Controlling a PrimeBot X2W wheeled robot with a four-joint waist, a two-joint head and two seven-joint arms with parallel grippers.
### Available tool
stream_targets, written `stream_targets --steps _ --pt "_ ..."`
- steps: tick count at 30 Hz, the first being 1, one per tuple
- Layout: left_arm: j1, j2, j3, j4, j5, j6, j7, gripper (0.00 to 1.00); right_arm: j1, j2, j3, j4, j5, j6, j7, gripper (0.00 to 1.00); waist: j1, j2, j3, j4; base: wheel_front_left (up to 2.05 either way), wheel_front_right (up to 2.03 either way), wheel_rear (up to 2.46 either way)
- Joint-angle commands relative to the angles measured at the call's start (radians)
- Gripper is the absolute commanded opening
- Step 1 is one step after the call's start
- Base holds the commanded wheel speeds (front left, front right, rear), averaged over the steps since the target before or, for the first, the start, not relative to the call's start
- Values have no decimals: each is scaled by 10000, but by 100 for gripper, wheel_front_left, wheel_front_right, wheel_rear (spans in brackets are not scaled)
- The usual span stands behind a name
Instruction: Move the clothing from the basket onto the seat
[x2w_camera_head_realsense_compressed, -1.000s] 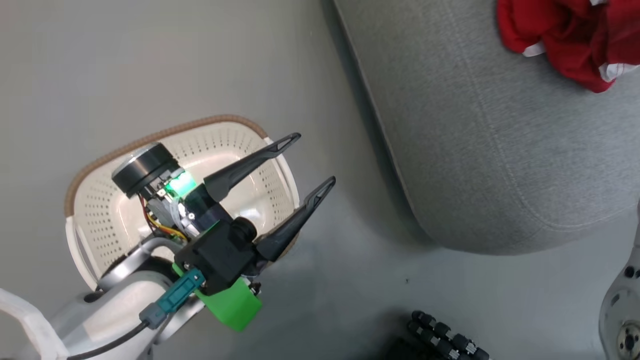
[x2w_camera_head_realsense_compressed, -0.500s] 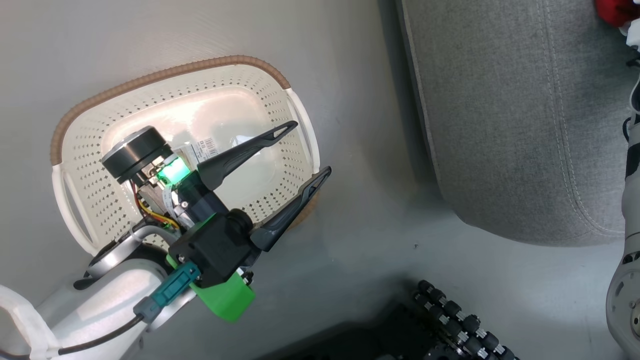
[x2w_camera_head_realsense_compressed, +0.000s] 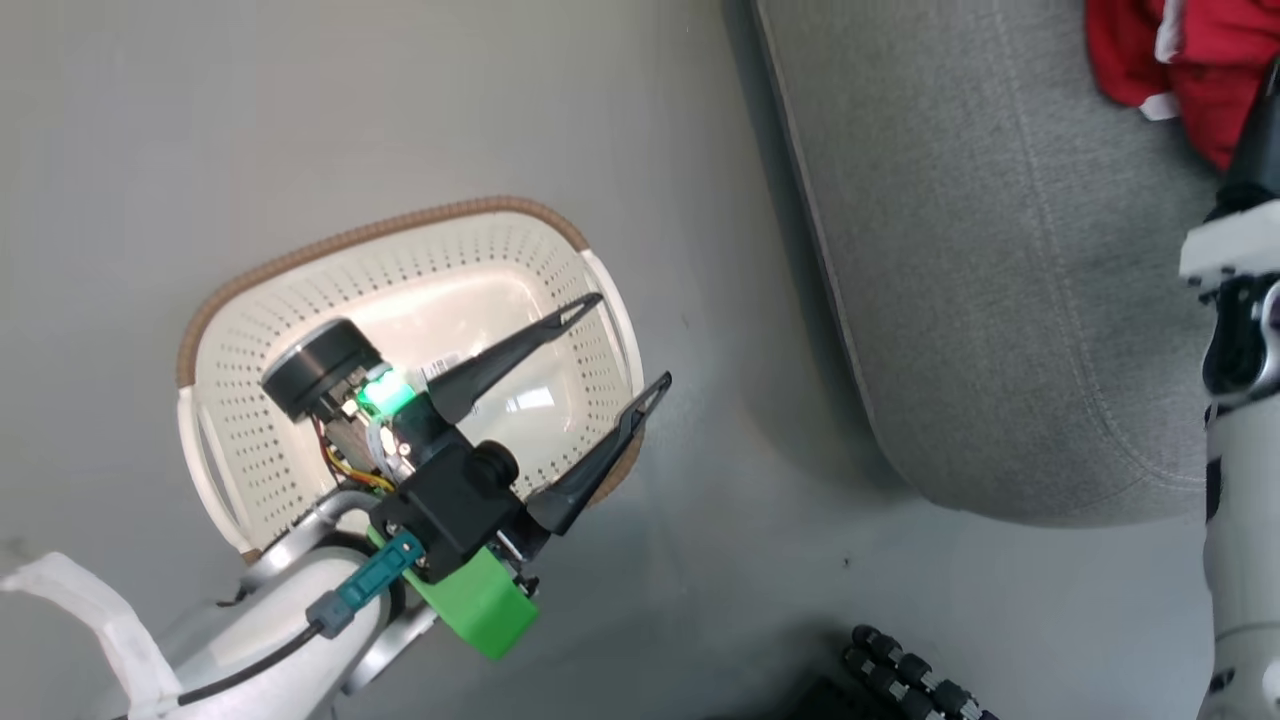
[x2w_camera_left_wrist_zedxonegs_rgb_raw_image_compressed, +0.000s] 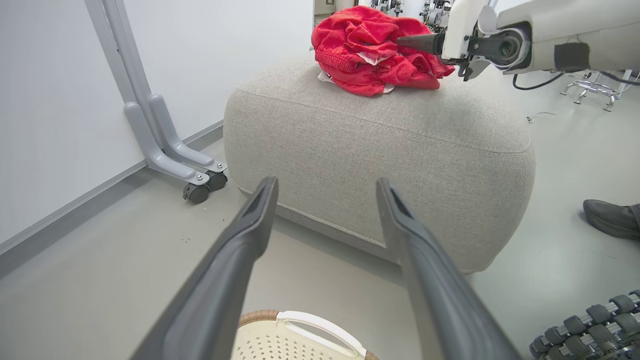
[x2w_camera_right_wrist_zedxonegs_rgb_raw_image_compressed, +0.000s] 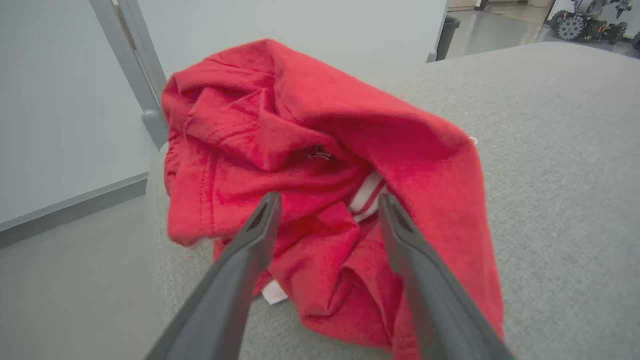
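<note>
The red clothing (x2w_camera_head_realsense_compressed: 1190, 60) lies in a crumpled heap on top of the grey seat (x2w_camera_head_realsense_compressed: 980, 250). In the right wrist view my right gripper (x2w_camera_right_wrist_zedxonegs_rgb_raw_image_compressed: 328, 197) is open, its fingers apart around the near folds of the clothing (x2w_camera_right_wrist_zedxonegs_rgb_raw_image_compressed: 310, 150) on the seat (x2w_camera_right_wrist_zedxonegs_rgb_raw_image_compressed: 550, 150). The cream basket (x2w_camera_head_realsense_compressed: 350, 240) stands on the floor left of the seat, with only a sticker showing inside. Above its right side my left gripper (x2w_camera_head_realsense_compressed: 632, 338) hangs open and holds nothing. From the left wrist, my left gripper (x2w_camera_left_wrist_zedxonegs_rgb_raw_image_compressed: 326, 183) faces the seat (x2w_camera_left_wrist_zedxonegs_rgb_raw_image_compressed: 380, 150) and the clothing (x2w_camera_left_wrist_zedxonegs_rgb_raw_image_compressed: 375, 50).
A grey stand on castors (x2w_camera_left_wrist_zedxonegs_rgb_raw_image_compressed: 170, 145) sits by the white wall, left of the seat. A person's dark shoe (x2w_camera_left_wrist_zedxonegs_rgb_raw_image_compressed: 610, 217) rests on the floor to the seat's right. Black roller wheels (x2w_camera_head_realsense_compressed: 910, 675) lie on the floor near my base. My right arm (x2w_camera_head_realsense_compressed: 1235, 300) reaches over the seat's right side.
The head camera has shifted. My right gripper has gone from shut to open at the clothing, and its forearm now reaches further up the right edge. The left gripper stays open over the basket.
</note>
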Motion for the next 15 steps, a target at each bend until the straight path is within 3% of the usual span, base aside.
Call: stream_targets --steps 1,15 --pt "226 -130 -28 126 -104 106 -143 100 576 146 19 -449 -147 -7 -38 100 0 0 -1108 -20 0 0 0" --pt "1070 -830 527 1420 -1022 962 -861 100 3774 1158 879 -4292 -1164 -7 21 100 0 0 -2972 837 0 0 0"
